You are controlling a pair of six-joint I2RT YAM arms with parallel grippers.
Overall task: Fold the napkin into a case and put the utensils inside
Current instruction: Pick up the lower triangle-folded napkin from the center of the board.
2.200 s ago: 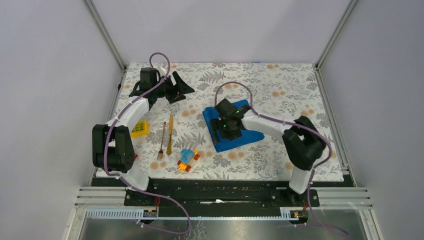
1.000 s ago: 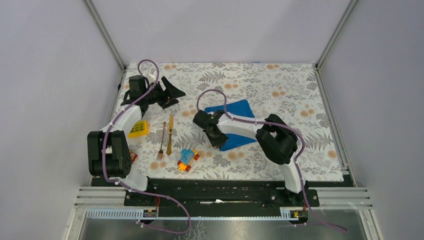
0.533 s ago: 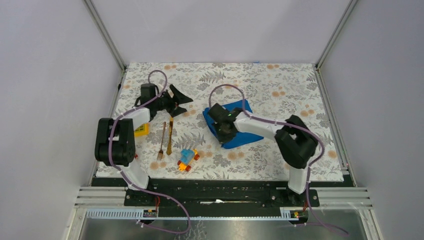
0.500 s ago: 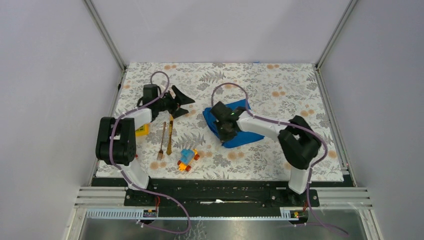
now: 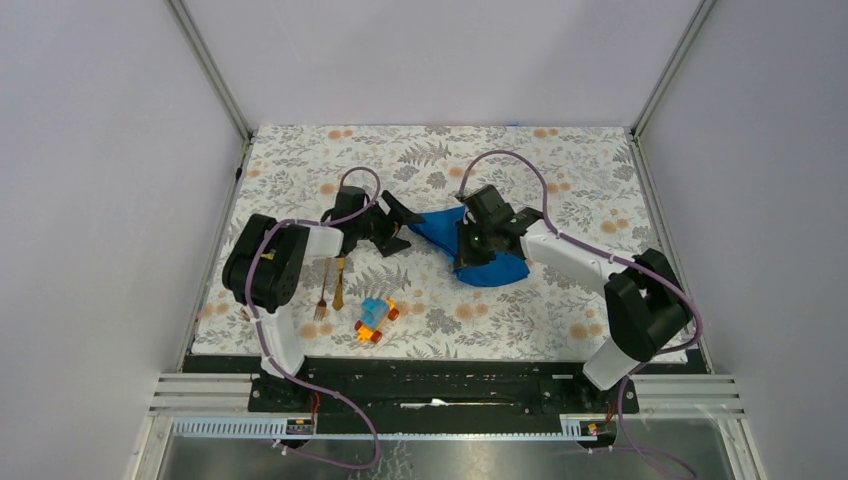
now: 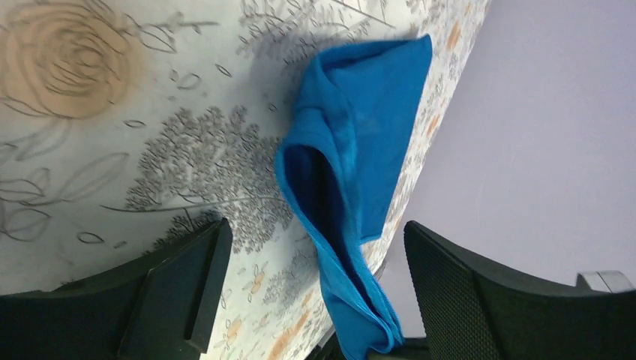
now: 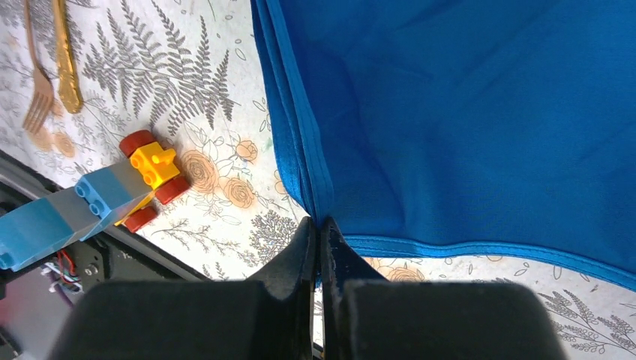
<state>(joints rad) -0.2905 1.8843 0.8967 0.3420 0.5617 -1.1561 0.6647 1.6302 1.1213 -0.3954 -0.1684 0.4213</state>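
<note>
My R claw point(image 7: 320, 238) is pinched tight on the napkin point(image 7: 465, 112), with the jaws closed on its folded hem at a corner. The cloth is bunched and partly raised off the floral table point(image 5: 570, 160), approx mid-table. My L claw point(image 5: 401, 228) is spread wide and holds nothing. It sits low, just left of the napkin's tip. In the L wrist view the cloth shows between its fingers point(image 6: 180, 292); can't tell if it touches them. The fork point(image 5: 324, 285) + knife point(image 5: 340, 278) lie side by side on the table, left of the napkin and outside it. A blue/orange toy car point(image 5: 376, 320) sits near them, on the arm-base side.
</note>
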